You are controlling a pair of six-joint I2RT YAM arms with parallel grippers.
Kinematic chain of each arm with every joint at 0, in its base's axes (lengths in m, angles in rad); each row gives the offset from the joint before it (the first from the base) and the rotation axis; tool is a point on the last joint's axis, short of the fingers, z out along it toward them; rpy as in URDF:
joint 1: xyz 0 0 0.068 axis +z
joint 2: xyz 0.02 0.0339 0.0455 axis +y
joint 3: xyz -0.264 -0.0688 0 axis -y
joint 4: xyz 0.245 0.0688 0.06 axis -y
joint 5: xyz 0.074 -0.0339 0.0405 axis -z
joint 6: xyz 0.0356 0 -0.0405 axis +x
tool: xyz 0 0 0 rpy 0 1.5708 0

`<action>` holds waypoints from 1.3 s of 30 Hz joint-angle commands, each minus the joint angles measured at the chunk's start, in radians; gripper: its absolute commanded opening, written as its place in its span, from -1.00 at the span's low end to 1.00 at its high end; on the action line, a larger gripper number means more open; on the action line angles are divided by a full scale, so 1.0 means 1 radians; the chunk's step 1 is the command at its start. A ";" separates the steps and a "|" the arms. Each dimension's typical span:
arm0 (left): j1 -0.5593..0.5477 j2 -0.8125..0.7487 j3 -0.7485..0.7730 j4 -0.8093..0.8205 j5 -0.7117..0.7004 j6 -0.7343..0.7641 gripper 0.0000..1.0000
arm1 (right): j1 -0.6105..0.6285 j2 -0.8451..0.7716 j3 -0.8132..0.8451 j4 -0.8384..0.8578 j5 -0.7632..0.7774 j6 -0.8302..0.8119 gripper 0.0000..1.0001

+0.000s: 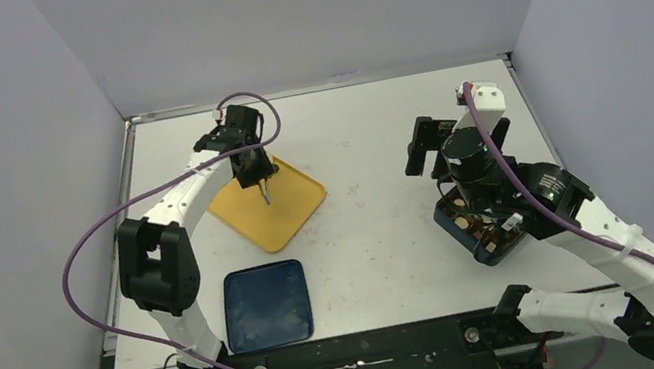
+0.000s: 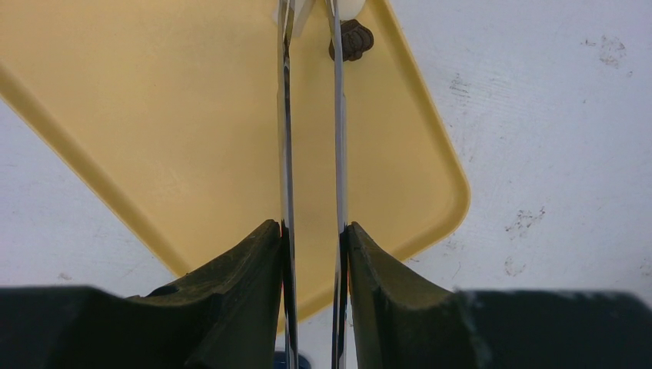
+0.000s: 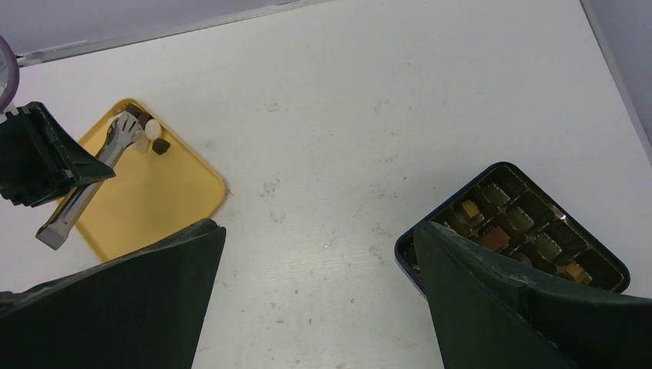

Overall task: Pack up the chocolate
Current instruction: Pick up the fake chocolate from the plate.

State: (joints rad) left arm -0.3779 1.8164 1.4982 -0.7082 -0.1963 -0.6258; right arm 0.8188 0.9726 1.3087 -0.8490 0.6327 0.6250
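My left gripper (image 1: 256, 169) (image 2: 311, 227) is shut on long metal tongs (image 1: 266, 192) (image 2: 286, 115) and holds them tips-down over a yellow tray (image 1: 291, 206) (image 2: 154, 115). A dark brown chocolate (image 2: 352, 40) and a cream-white chocolate (image 2: 351, 8) lie on the tray by the tong tips. The right wrist view shows the same tray (image 3: 165, 192), tongs (image 3: 96, 169) and pieces (image 3: 153, 127). A dark blue box (image 1: 461, 234) (image 3: 447, 203) holds several chocolates (image 3: 492, 231) in compartments. My right gripper (image 1: 430, 141) (image 3: 319, 231) is open and empty above the table beside the box.
A dark blue lid (image 1: 266, 305) lies flat near the front edge, below the yellow tray. White walls close in the table at the back and both sides. The right arm's body covers part of the box in the top view.
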 commanded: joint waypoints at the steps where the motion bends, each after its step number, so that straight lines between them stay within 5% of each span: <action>1: 0.006 -0.003 0.064 -0.048 -0.011 -0.017 -0.35 | -0.004 0.016 0.050 0.008 0.029 -0.017 1.00; 22: 0.021 0.045 0.077 -0.079 0.057 0.005 -0.31 | -0.004 0.027 0.067 0.001 0.028 0.001 1.00; 39: 0.017 -0.021 0.201 -0.160 0.155 -0.011 -0.64 | -0.004 0.066 0.164 0.003 0.069 -0.005 1.00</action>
State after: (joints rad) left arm -0.3626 1.8626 1.6196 -0.8581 -0.0978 -0.6254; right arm 0.8188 1.0252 1.4105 -0.8543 0.6559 0.6174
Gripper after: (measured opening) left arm 0.249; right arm 0.999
